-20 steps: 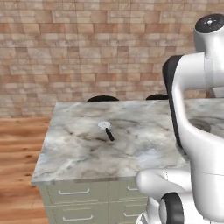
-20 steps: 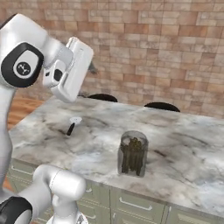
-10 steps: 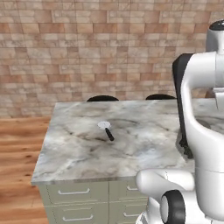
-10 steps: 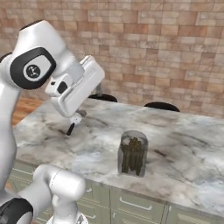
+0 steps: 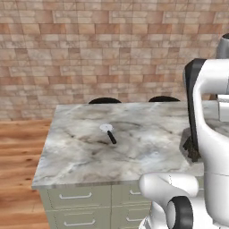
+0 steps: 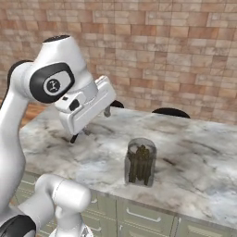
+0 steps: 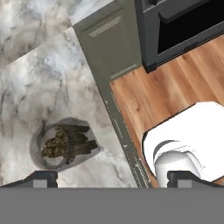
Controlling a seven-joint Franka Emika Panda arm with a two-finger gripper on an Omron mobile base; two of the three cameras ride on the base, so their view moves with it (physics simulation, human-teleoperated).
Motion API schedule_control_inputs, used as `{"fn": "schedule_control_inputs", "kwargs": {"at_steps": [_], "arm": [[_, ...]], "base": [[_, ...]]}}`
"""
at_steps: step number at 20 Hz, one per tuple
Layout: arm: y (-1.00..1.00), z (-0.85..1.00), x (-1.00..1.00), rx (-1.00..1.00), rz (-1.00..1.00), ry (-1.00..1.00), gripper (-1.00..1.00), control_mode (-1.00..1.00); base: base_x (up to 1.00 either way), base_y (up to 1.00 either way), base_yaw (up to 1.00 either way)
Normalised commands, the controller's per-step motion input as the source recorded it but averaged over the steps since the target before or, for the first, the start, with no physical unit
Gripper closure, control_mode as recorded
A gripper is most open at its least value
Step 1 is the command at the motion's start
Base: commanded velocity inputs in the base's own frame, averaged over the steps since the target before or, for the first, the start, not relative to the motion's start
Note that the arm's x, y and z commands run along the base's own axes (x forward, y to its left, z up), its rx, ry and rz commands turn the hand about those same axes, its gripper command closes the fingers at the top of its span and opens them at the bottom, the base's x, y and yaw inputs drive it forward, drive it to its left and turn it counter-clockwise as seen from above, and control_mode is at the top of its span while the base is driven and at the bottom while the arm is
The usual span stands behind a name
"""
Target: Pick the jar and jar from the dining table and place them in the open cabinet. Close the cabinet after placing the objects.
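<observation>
Poised above the dining table (image 6: pixel 194 152), jaws spread wide and holding nothing, the gripper (image 7: pixel 111 177) looking down at a slant past the slab's edge; one glass jar (image 6: pixel 140 162) of dark upright sticks standing near the front edge of the marble, apart from the small white-headed utensil (image 5: pixel 109 132) farther back; seen from the hand, the jar (image 7: pixel 63 146) lying off toward the left fingertip (image 7: pixel 41 178), not yet between the two. Best done, by this reading, by sliding over until the jar sits centred between the fingers, descending upright around its glass wall below the rim, closing squarely; risk of tipping it off the nearby edge if nudged sideways; second jar's whereabouts impossible to tell.
</observation>
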Motion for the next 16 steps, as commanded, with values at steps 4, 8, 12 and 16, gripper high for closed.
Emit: {"fn": "schedule_control_inputs", "kwargs": {"at_steps": [4,8,12,16], "arm": [[0.00,-0.25,0.05,0.08,-0.01,0.03,-1.00,-1.00],[0.00,-0.21,0.14,0.06,0.00,0.09,-1.00,-1.00],[0.00,-0.18,0.13,0.07,0.00,0.09,-1.00,-1.00],[-0.01,-0.17,0.05,0.08,0.00,0.05,-1.00,-1.00]], "base": [[0.00,0.00,0.00],[0.00,0.00,0.00],[0.00,0.00,0.00],[0.00,0.00,0.00]]}}
